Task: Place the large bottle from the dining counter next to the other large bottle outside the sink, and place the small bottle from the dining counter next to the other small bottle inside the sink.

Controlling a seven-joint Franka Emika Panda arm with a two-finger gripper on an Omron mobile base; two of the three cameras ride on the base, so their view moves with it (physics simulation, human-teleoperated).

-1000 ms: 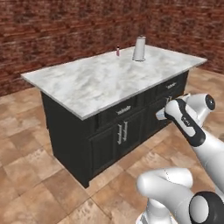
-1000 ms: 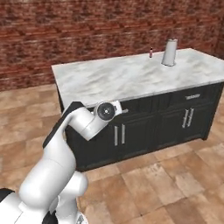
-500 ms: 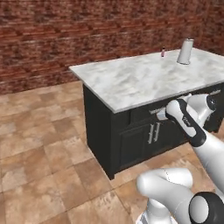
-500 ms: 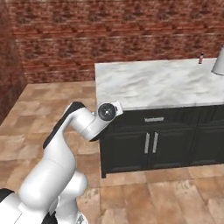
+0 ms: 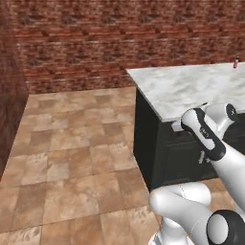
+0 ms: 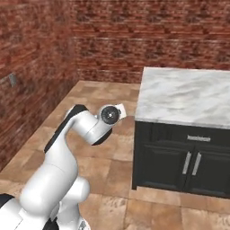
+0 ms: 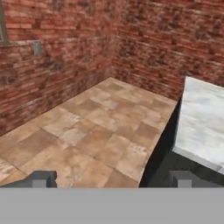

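The dining counter (image 5: 191, 86) with its white marble top stands on the right in the left base view, and a small red bottle (image 5: 236, 62) sits on its far right end. The same counter (image 6: 188, 96) fills the right side of the right base view, and its corner (image 7: 203, 118) shows in the hand view. My gripper (image 7: 113, 179) is open with nothing between its fingertips. It hangs in the air off the counter's near left corner, as the gripper (image 5: 177, 125) shows in the left base view and the gripper (image 6: 120, 109) in the right base view.
Brown floor tiles (image 5: 72, 143) stretch to the left of the counter. Brick walls (image 6: 36, 54) close off the back and left side, with a grey outlet (image 6: 13, 80) on the left wall. The counter's dark cabinet doors (image 6: 191, 164) have metal handles.
The whole picture has shifted, so the camera has turned left. The counter has slid to the right of the views and the large bottle has gone out of frame. The arm's pose is unchanged.
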